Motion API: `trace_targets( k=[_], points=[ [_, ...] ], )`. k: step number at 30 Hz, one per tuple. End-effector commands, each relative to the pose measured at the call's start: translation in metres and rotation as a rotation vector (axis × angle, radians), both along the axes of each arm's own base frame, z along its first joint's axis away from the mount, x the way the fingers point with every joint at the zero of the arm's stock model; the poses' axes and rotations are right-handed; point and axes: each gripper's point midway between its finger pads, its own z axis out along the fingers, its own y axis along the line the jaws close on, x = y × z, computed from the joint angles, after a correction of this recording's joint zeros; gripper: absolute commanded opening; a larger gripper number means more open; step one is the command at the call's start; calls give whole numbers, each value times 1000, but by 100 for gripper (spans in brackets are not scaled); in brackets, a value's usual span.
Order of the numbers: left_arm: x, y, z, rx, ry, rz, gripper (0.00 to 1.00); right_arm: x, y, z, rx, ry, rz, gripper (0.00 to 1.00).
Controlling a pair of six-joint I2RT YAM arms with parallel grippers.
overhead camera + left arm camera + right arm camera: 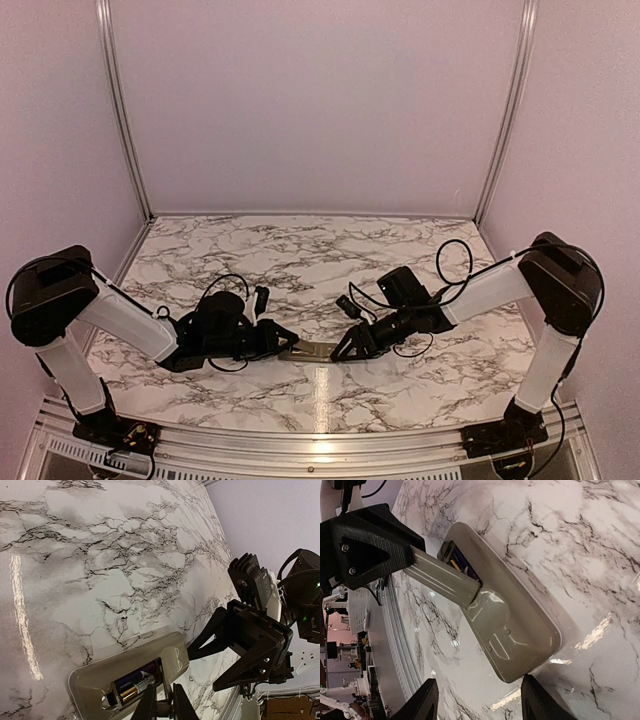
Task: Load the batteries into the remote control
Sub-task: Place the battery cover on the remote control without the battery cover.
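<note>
The remote [520,625] lies back up on the marble table [300,250], between the two arms. The left gripper [164,703] is squeezed tight on a thin grey cover [445,577]. It holds the cover over the open battery hole. A battery [134,684] sits in that hole. The right gripper [480,680] is partly spread, and the remote's end lies just in front of its fingers.

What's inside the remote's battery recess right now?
A gold-ended battery lies in the remote control, seemingly another beside it. The cover plate in the left pincer hides the rest.
</note>
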Motion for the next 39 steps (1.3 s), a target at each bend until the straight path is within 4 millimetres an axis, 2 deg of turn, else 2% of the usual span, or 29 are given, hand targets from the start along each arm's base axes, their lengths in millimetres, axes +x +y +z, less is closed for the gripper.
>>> trace_targets(
  k=[1, 8, 15, 24, 31, 34, 39],
  points=[
    [-4, 1, -12, 44, 30, -2, 7, 4, 9, 11, 31, -43, 20, 55],
    [-4, -4, -24, 91, 59, -5, 8, 4, 10, 11, 35, -44, 23, 54],
    [-5, 4, -35, 153, 90, 17, 8, 4, 11, 11, 37, -44, 27, 54],
    [-6, 17, -38, 201, 98, 54, 7, 5, 11, 12, 38, -45, 26, 54],
    [-5, 20, -32, 203, 94, 89, 5, 5, 11, 14, 43, -46, 28, 55],
    [-5, 17, -27, 203, 83, 81, 6, 4, 11, 14, 47, -47, 32, 55],
    [-9, 7, -32, 211, 88, 41, 11, 4, 13, 16, 56, -49, 37, 55]
  ],
)
